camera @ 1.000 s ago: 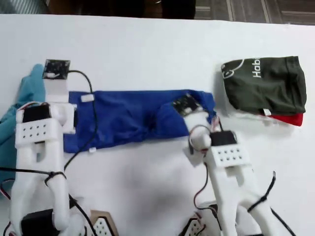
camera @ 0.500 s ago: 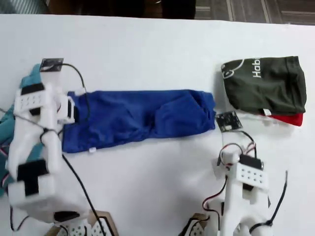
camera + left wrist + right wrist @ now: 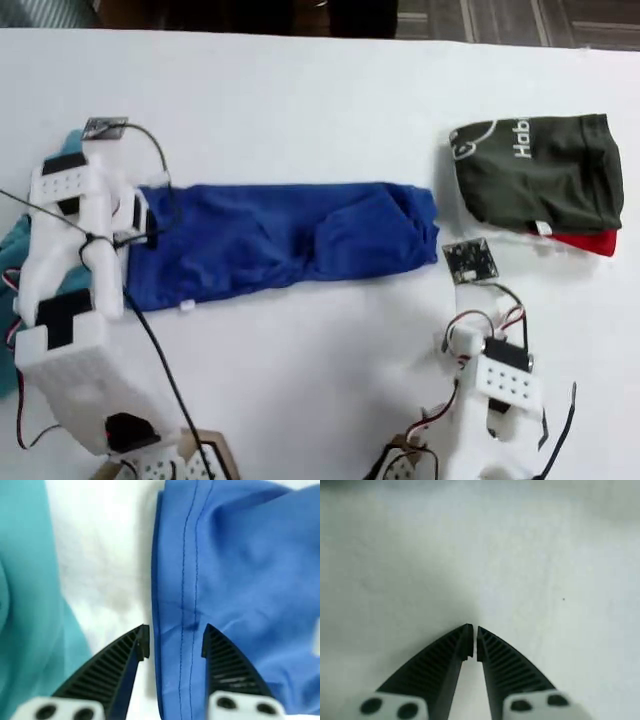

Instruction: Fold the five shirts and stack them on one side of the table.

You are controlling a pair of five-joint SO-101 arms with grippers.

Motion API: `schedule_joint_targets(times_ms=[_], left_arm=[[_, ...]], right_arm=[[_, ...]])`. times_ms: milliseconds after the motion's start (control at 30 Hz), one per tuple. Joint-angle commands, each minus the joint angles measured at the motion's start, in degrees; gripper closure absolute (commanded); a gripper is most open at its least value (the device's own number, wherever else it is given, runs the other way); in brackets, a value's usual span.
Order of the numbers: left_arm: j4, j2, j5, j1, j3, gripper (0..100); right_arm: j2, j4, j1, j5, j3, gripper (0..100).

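A blue shirt [image 3: 280, 240], folded into a long strip, lies across the middle of the table. My left arm [image 3: 75, 215] is at its left end. My left gripper [image 3: 175, 637] is open and straddles the hemmed edge of the blue shirt [image 3: 240, 580], one finger over the white table, the other over the cloth. A teal shirt [image 3: 12, 255] lies crumpled at the left edge, and the teal shirt [image 3: 25, 605] is beside the left gripper. A folded dark green shirt [image 3: 535, 170] rests on a folded red shirt [image 3: 588, 243] at the right. My right gripper [image 3: 474, 632] is shut over bare table.
My right arm [image 3: 495, 365] sits near the front edge, below the green and red stack. The white table [image 3: 300, 100] has free room behind the blue strip and in front of it. Cables trail from both arms near the front edge.
My right arm has pulled back from the blue shirt's right end toward the front edge, leaving the cloth flat. My left arm has swung and now stands at the strip's left end.
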Motion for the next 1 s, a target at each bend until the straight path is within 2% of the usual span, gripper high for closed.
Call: schedule_joint_targets(times_ms=[0, 333, 433, 767, 967], left_arm=[[-1.23, -0.44, -0.09, -0.53, -1.89, 81], [-2.99, 7.65, 0.62, -1.41, -2.51, 81], [-1.32, 8.79, 0.97, -0.97, -3.91, 81], [5.71, 11.69, 3.34, 7.12, -5.23, 80], [5.98, 12.4, 3.87, 10.99, -5.23, 80]], right_arm=[[-1.71, -0.57, 0.48, 0.18, -0.26, 97.8], [-1.71, -0.48, 0.48, 0.18, -0.26, 97.8], [-1.71, -0.48, 0.48, 0.18, -0.26, 97.8], [-1.71, -0.57, 0.57, -1.76, -0.26, 97.8], [-1.71, -0.66, 0.66, -2.02, -0.26, 97.8]])
